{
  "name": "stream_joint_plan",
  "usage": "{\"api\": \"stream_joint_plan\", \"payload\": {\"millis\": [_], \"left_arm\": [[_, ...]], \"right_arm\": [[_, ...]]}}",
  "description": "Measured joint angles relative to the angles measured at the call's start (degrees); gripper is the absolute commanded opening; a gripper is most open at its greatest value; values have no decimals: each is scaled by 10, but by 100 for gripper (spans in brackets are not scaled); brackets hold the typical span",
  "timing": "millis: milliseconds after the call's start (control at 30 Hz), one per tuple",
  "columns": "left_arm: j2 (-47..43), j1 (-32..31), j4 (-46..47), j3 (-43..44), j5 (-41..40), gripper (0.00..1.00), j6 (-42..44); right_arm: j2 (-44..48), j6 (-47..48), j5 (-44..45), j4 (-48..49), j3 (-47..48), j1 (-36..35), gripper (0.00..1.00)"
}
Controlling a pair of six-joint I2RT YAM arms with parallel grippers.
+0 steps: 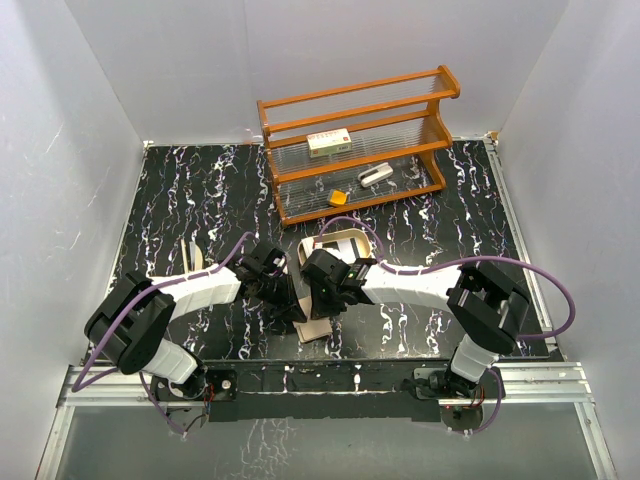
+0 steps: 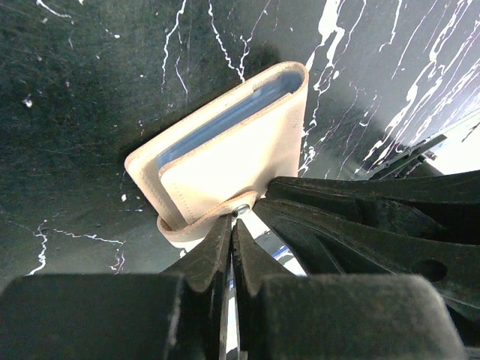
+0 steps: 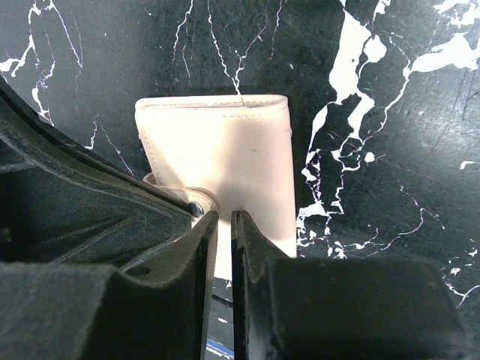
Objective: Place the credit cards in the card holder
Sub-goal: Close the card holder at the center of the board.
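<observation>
Starting at the near edge of the black, white-veined table (image 1: 200, 200), with both arms reaching inward and meeting just ahead of their bases. Finding the card holder (image 2: 225, 157) there, near the middle of the table: tan, folded, its scalloped tab and snap turned toward the fingers.

Seeing the left gripper (image 2: 232, 221) with jaws pressed fully together and tips right at the snap tab. Cannot tell whether the tab is actually pinched. Noting blue edges inside the fold from the left wrist view, but cannot tell whether credit cards or lining. Also noting a glossy white-and-blue strip just under the tab, too hidden to name.

Seeing the right gripper (image 3: 223, 216) just beside the left one, jaws nearly together with only a thin slit, tips against the same tab by the snap. Catching pale leather through that slit, but cannot tell whether clamped or merely lying behind.

Moving farther out, past an oval beige-rimmed tray (image 1: 350, 232) lying just beyond the grippers. Ending toward the back wall at a wooden rack (image 1: 355, 100) with clear ribbed shelves. Holding a white box (image 1: 328, 143) on the middle shelf, plus a small pale object (image 1: 375, 176) and a small orange block (image 1: 337, 198) on the bottom shelf.
</observation>
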State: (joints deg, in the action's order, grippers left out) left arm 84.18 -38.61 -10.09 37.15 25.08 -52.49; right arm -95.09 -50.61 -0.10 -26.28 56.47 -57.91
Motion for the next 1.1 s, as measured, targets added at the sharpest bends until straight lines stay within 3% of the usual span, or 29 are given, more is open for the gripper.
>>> {"api": "stream_joint_plan", "payload": {"millis": [533, 1100], "left_arm": [[-82, -1, 22, -10, -52, 0, -33], [-42, -1, 62, -35, -16, 0, -33]], "right_arm": [[5, -5, -1, 17, -12, -1, 11], [8, -5, -3, 27, -19, -1, 11]]}}
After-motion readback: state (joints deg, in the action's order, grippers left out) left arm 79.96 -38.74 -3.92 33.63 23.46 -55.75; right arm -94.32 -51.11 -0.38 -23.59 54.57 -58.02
